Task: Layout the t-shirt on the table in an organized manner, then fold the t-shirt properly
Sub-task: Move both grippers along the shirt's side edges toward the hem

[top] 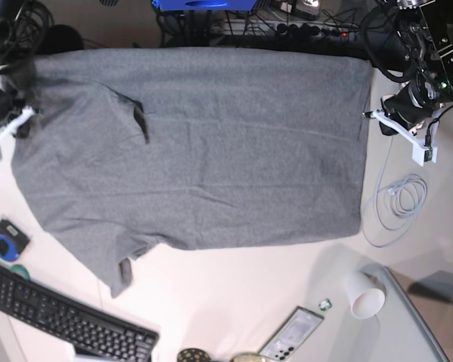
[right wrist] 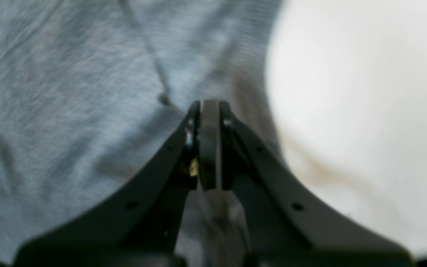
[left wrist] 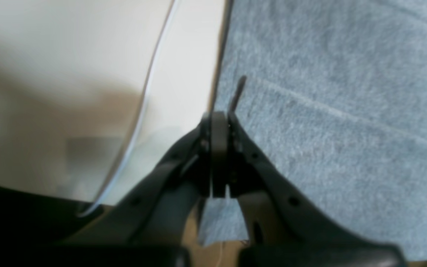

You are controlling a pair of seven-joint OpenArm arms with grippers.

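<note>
one t-shirt (top: 211, 143) lies spread flat across most of the table (top: 234, 286), its far edge along the table's far rim and a sleeve (top: 113, 260) reaching toward the near left in the base view. two grippers work it, one at each end. the left gripper (left wrist: 219, 118) sits at the shirt's straight edge on the right of the base view; its jaws are pressed together, and in the left wrist view a strip of grey cloth shows just below the tips, so it appears to pinch the shirt's edge. the right gripper (right wrist: 209, 107) is at the opposite end by the other sleeve, jaws also pressed together over the cloth; whether fabric is caught between them is too blurred to tell.

around it: one black keyboard (top: 64, 320) at the near left, one blue-and-black tape measure (top: 6, 240) beside it, one white cup (top: 366, 298) on its side near right, one phone (top: 291, 335), one coiled white cable (top: 400, 200) just off the shirt's right edge. none of these lies on the shirt.
</note>
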